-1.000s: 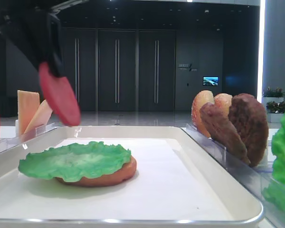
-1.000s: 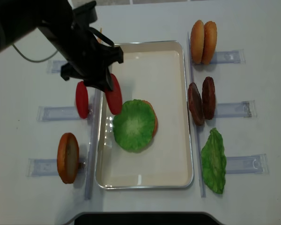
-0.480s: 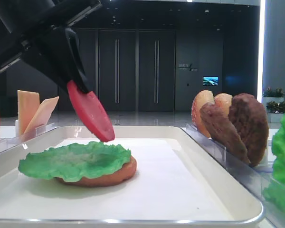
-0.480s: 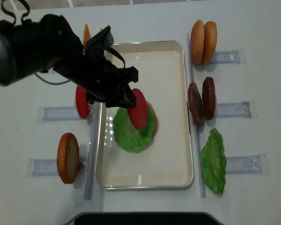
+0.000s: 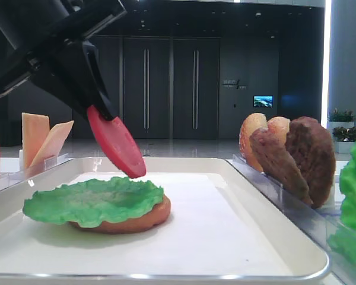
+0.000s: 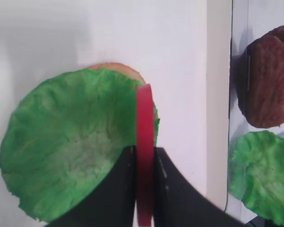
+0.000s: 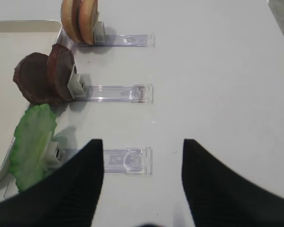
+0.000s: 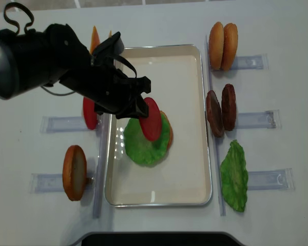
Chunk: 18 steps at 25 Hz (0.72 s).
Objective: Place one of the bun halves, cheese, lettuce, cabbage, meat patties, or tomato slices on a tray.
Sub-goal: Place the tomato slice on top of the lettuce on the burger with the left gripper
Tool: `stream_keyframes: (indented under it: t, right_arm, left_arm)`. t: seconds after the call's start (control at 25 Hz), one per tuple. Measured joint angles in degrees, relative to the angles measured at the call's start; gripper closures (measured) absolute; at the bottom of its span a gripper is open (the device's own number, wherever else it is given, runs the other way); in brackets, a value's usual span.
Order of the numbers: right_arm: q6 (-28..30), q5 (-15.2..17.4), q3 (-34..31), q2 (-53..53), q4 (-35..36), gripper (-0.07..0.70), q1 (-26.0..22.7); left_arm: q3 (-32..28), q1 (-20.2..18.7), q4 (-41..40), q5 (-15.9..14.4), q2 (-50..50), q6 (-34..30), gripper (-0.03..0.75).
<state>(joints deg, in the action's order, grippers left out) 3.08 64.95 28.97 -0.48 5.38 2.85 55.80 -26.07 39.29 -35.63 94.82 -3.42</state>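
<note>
I'm holding tomato edge-on in left gripper, clamped, hovering over lettuce on tray — next: tilting flat, lowering, releasing.

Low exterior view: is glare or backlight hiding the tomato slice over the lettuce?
Low exterior view: no; dark backdrop, tomato slice sharp, arm nearly black. Overhead view: even light, faint glints on the tray rim. Left wrist view: lettuce slightly soft.
</note>
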Motion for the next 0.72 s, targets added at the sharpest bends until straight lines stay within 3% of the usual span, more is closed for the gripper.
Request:
stream_keyframes:
  t: [0.24, 0.72]
  right_arm:
    - [0.00, 0.00, 0.00, 0.00, 0.00, 0.272, 0.00]
    - [0.00, 0.00, 0.00, 0.00, 0.00, 0.272, 0.00]
  left_arm:
    - [0.00, -0.67, 5.53, 0.58, 1.68, -5.42, 0.664]
    - [0.00, -1.68, 4.42, -0.17, 2.67, -5.93, 0.664]
